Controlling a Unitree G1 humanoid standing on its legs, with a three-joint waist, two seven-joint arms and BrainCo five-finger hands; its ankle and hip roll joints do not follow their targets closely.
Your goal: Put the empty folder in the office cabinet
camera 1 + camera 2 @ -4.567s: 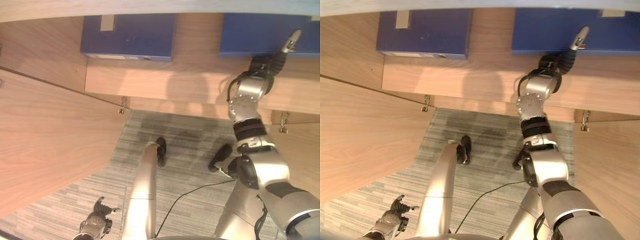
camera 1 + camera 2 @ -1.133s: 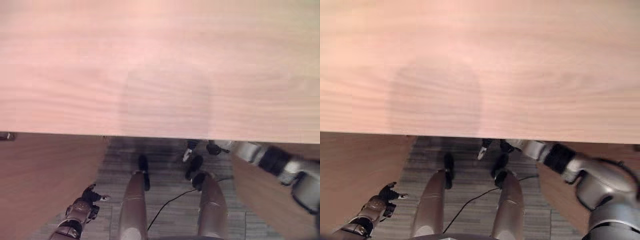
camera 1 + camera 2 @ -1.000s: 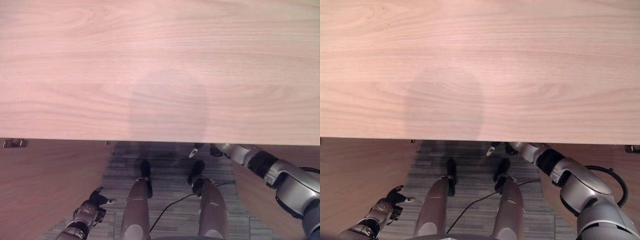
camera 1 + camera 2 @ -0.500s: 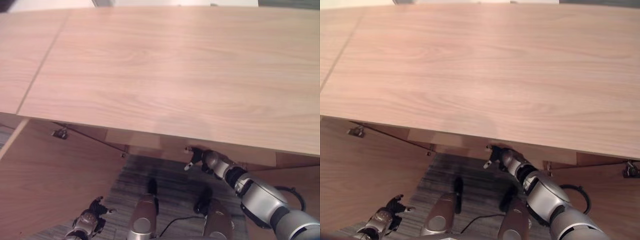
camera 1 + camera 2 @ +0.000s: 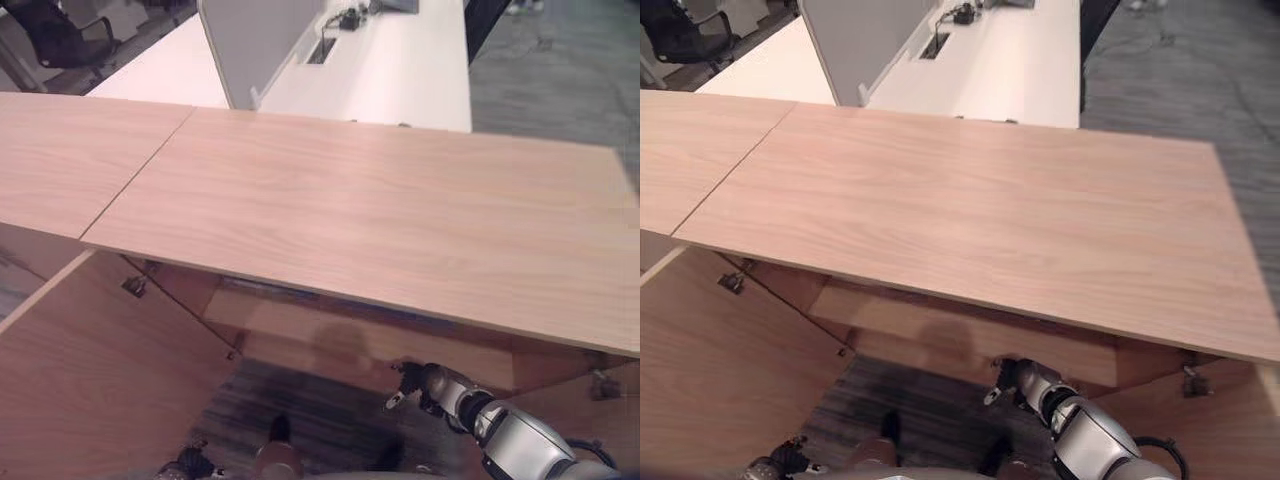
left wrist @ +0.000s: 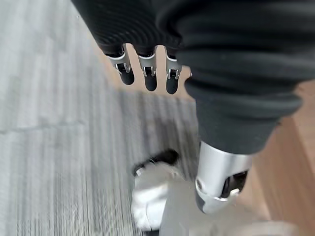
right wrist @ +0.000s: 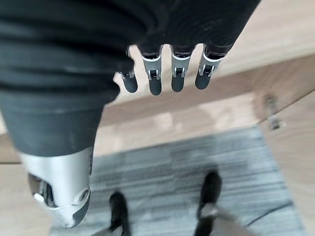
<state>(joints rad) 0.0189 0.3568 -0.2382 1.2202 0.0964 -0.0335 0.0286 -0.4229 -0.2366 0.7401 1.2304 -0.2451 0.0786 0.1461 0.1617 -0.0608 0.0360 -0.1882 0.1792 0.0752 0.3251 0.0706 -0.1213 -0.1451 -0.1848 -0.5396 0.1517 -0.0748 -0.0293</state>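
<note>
Pale wood cabinet [image 5: 380, 230] — grey striped carpet [image 7: 172, 182]

A light wood cabinet top [image 5: 380, 225] spans the middle of the frame. Beyond it, at upper centre, stands a white table [image 5: 400, 70] with a grey divider panel [image 5: 255, 40]. Grey carpet [image 5: 560, 70] covers the upper right.

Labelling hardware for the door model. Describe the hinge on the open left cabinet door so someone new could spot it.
Start at the wide wooden cabinet top that spans the head views. Under its left front corner the open left door swings out toward the robot. The hinge is the small metal fitting near that door's upper inner edge, the one grey part among the wood panels there.
</note>
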